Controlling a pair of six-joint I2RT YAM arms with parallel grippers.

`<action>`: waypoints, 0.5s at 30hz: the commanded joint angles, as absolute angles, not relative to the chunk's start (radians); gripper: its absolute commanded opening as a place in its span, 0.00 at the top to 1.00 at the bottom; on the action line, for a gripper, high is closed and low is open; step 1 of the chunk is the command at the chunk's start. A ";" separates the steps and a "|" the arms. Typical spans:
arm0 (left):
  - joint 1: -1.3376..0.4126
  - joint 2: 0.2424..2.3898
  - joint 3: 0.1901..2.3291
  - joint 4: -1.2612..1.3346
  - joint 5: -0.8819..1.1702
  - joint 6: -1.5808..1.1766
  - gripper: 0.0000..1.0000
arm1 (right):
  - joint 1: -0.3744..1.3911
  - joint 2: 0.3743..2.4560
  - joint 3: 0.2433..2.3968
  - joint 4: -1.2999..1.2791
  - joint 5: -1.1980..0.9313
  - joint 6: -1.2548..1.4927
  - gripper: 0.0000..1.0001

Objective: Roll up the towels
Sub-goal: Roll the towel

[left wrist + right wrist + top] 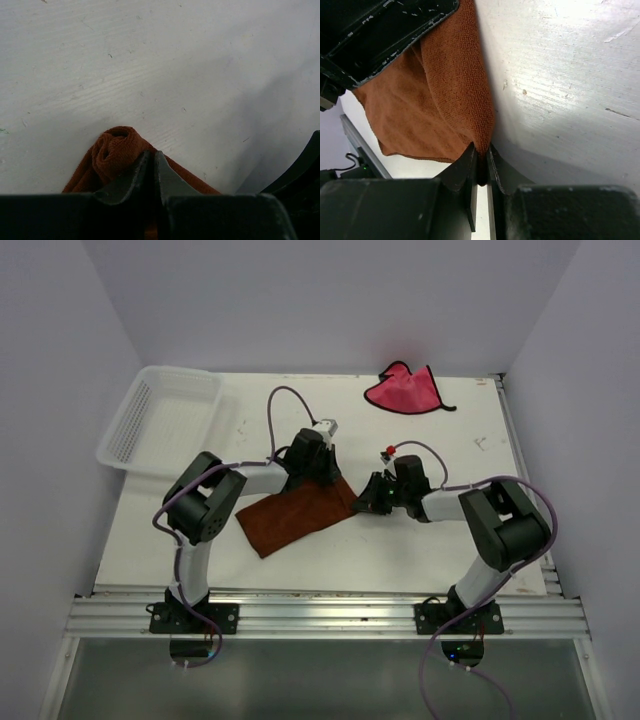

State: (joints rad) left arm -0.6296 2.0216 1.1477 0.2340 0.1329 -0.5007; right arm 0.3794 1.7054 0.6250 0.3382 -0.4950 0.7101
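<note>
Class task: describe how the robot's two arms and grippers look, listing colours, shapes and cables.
Both the left arm and right arm have chunky black joint housings linked by pale grey segments, on black base plates. A thin purple cable loops along each. The left gripper and right gripper have dark, tapering, wedge-shaped fingers.

No legible text, label, brand, number or sign in any of 3 views.

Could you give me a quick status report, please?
Left tool, right tool shut on brown towel. Pink towel lies unrolled, far edge. Basket far left, out of the way.
</note>
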 commanded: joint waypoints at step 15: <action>-0.586 1.967 1.348 0.002 0.058 -0.442 0.70 | 0.557 1.559 0.618 0.176 -0.144 0.514 1.00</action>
State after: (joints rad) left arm -0.6044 2.0094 1.2785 0.0441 0.0978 -0.4759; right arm 0.5461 1.5883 0.6075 0.2424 -0.2359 0.5587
